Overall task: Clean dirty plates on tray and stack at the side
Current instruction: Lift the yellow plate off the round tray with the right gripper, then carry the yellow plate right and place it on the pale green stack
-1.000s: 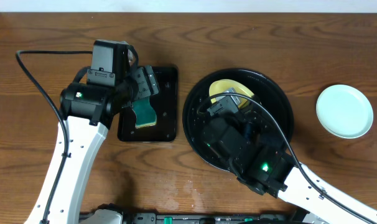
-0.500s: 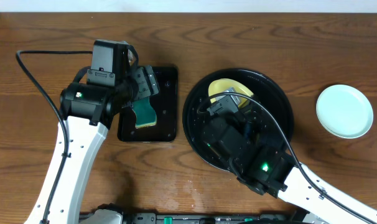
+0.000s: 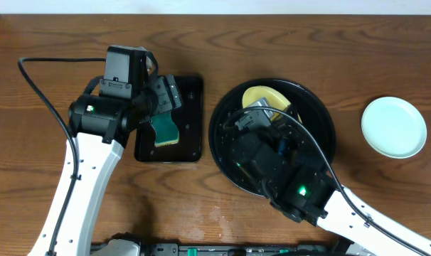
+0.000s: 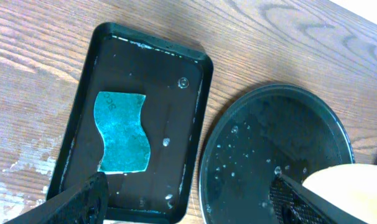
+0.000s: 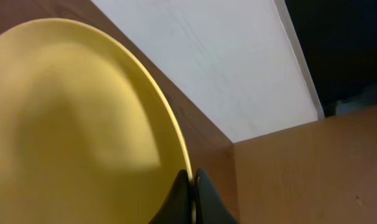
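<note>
Right gripper point(image 5: 191, 186) clamped on yellow plate point(image 5: 70, 124) rim, plate tilted over tray point(image 3: 326, 114) far side. Blue plate point(image 3: 394, 126) on table, well right. Left gripper point(image 4: 190, 190) spread wide above sponge point(image 4: 121, 132)

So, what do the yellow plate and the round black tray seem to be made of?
The yellow plate looks like matte plastic: thin rim, even pale colour. The round black tray seems glossy plastic, perhaps lacquered: droplets and reflections show.

Brown wooden table point(image 3: 286, 43), white wall point(image 5: 213, 68)
</note>
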Motion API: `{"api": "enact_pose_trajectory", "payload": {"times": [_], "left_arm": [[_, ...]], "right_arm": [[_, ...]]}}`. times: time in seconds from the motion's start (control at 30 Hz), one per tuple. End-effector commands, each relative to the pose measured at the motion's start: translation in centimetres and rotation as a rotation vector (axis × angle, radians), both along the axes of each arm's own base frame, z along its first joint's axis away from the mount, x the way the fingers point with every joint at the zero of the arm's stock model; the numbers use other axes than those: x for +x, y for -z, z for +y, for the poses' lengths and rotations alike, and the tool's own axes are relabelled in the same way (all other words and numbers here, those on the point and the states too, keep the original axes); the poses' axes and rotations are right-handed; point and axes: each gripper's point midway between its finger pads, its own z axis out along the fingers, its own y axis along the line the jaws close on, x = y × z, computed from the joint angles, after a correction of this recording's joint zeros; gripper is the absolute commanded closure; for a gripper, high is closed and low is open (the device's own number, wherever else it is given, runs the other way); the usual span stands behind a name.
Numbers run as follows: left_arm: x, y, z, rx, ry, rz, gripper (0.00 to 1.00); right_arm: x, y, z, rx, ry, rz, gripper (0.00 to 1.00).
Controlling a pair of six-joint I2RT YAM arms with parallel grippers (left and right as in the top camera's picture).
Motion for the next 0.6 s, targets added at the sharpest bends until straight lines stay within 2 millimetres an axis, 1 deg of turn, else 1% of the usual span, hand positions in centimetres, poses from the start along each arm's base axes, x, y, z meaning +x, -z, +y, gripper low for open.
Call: {"api": "enact_pose_trajectory", "payload": {"times": [0.0, 0.07, 0.13, 0.17, 0.23, 0.3, 0.33, 0.4, 0.47, 0.57], "left_arm": [[0.2, -0.5, 0.1, 0.001, 0.004, -0.014, 0.16], [0.2, -0.5, 0.1, 0.001, 0.004, -0.014, 0.16], [0.2, -0.5, 0.1, 0.001, 0.004, -0.014, 0.16], [0.2, -0.5, 0.1, 0.001, 0.004, -0.014, 0.16], [0.2, -0.6, 0.1, 0.001, 0.004, -0.014, 0.16], [0.2, -0.5, 0.1, 0.001, 0.004, -0.014, 0.16], [0.2, -0.5, 0.1, 0.001, 0.004, -0.014, 0.16], [0.2, -0.5, 0.1, 0.001, 0.004, -0.014, 0.16], [0.2, -0.5, 0.1, 0.001, 0.004, -0.014, 0.16], [0.2, -0.5, 0.1, 0.001, 0.004, -0.014, 0.16]], "right_arm": [[0.6, -0.1, -0.6, 0.139, 0.05, -0.023, 0.99], [0.8, 1.6, -0.3, 0.267, 0.045, 0.038, 0.99], [1.0, 3.6, -1.2, 0.474, 0.123, 0.091, 0.99], [1.1, 4.9, -1.8, 0.593, 0.178, 0.139, 0.99], [1.4, 6.9, -2.7, 0.781, 0.265, 0.227, 0.99], [2.3, 7.9, -3.9, 0.919, 0.316, 0.295, 0.99], [2.8, 8.0, -4.6, 0.969, 0.333, 0.308, 0.99], [3.7, 8.1, -6.6, 1.067, 0.373, 0.323, 0.99], [4.3, 8.4, -8.9, 1.156, 0.423, 0.335, 0.99], [4.6, 8.8, -14.0, 1.264, 0.544, 0.307, 0.99]]}}
